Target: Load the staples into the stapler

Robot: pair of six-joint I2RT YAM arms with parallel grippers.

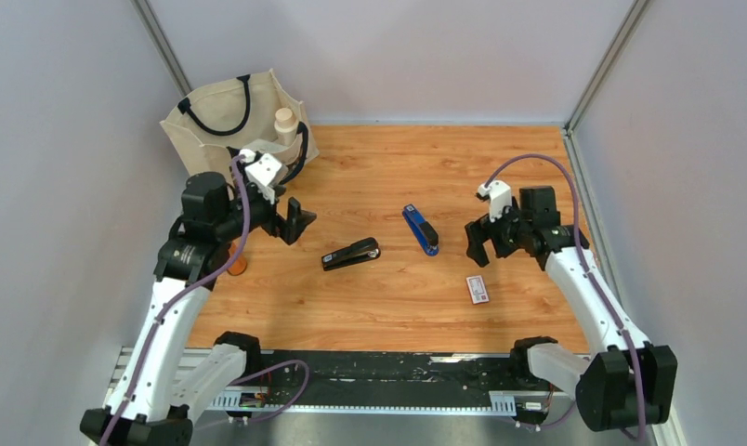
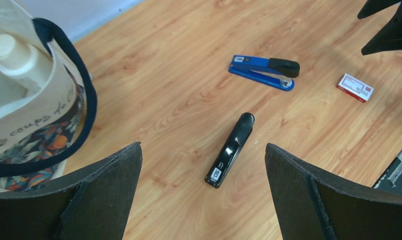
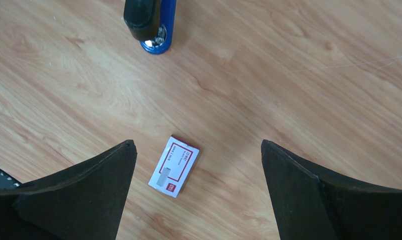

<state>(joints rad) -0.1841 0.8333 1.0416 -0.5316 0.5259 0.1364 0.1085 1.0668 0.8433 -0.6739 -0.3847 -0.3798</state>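
Taking the blue stapler (image 1: 421, 229) as our landmark, we read the table (image 1: 537, 177) from left to right. Farthest to its left, at the back corner, stands a cream tote bag (image 1: 212, 121) with dark handles and a pale bottle (image 1: 285, 124) inside. Just in front of the bag our left claw (image 1: 300, 221) hangs above the wood, released, its fingers spread wide and holding nothing. Between that claw and the stapler lies a black stapler (image 1: 351, 254), which we judge is not the one we want. The blue stapler itself lies closed near the middle of the table, its black top strip up, untouched by either claw.

Just to the right of the stapler hovers our right claw (image 1: 478, 244), also released and empty, jaws wide apart. In front of the stapler and to its right, almost under that claw, the staples (image 1: 478, 289) rest flat on the wood: a small white box with red print, still shut as far as we can tell.

We judge the task barely begun: nothing is gripped, the stapler is not opened, the box is unopened. We are at the approach step. The next move, as we see it, calls for the right claw to drop squarely over the box and close across its narrow sides, while the left claw reaches past the black stapler to steady the blue one.
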